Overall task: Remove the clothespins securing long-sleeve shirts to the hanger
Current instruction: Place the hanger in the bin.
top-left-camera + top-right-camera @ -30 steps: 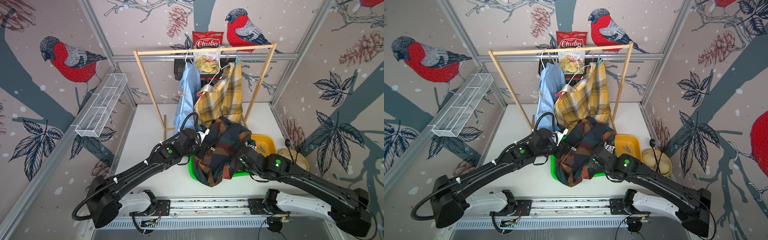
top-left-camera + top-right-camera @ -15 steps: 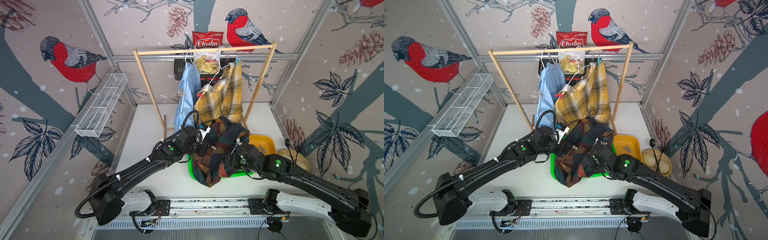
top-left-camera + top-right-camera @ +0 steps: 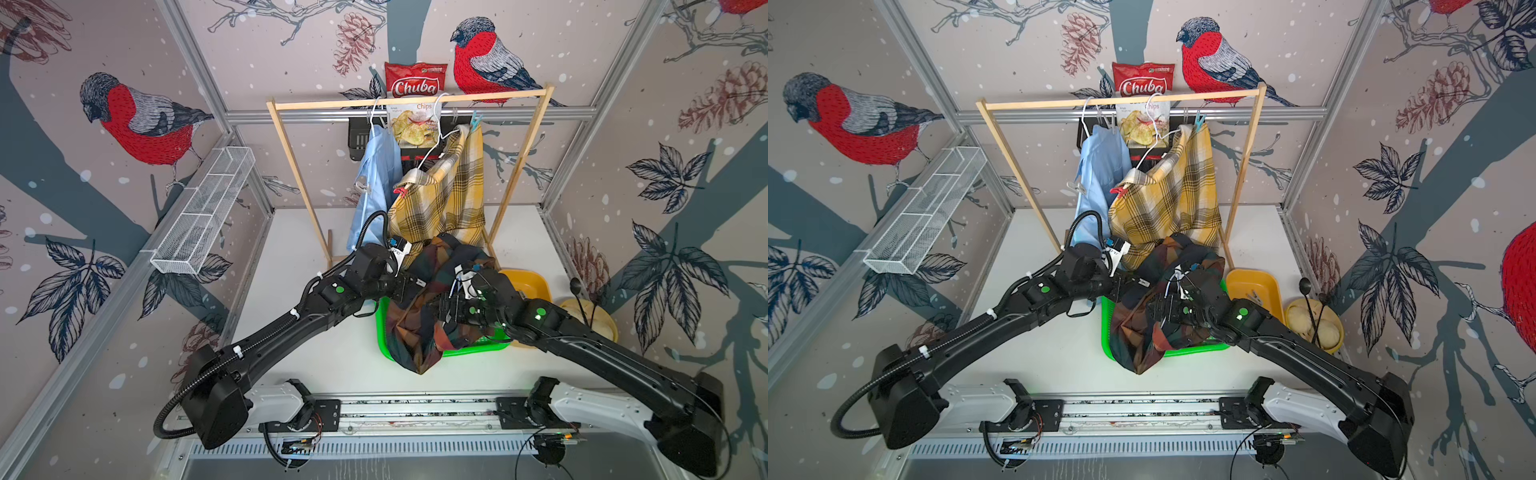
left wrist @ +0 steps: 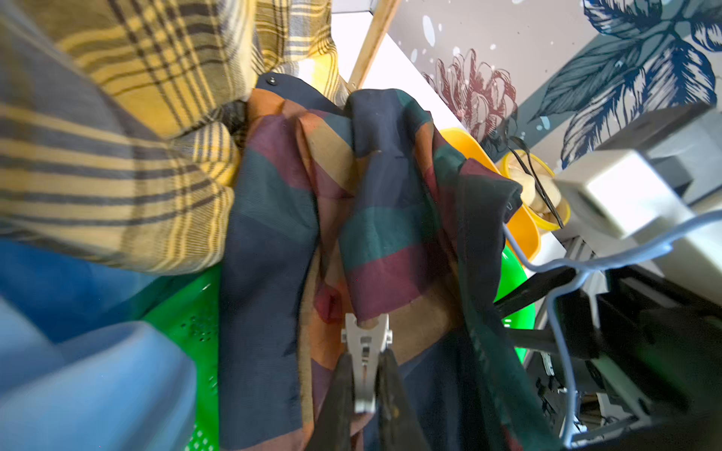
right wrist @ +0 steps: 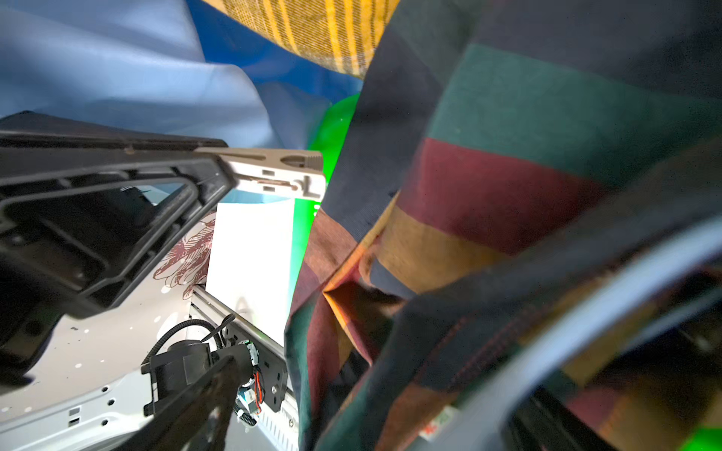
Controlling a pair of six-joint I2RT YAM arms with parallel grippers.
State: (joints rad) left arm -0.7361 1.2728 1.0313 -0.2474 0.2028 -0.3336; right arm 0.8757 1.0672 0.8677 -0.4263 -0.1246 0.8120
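The right arm now reaches farther over the green basket than a second ago. Its right gripper, jaws spread wide, sits nearer the basket's middle and deeper in the folds of the dark plaid shirt. The left gripper, pinching the grey clothespin, sits slightly farther back along the basket's left rim. The shirt's hanging tip lies a little more toward the left arm's side of the basket's front rim, and the cloth bunches tighter between the two grippers.
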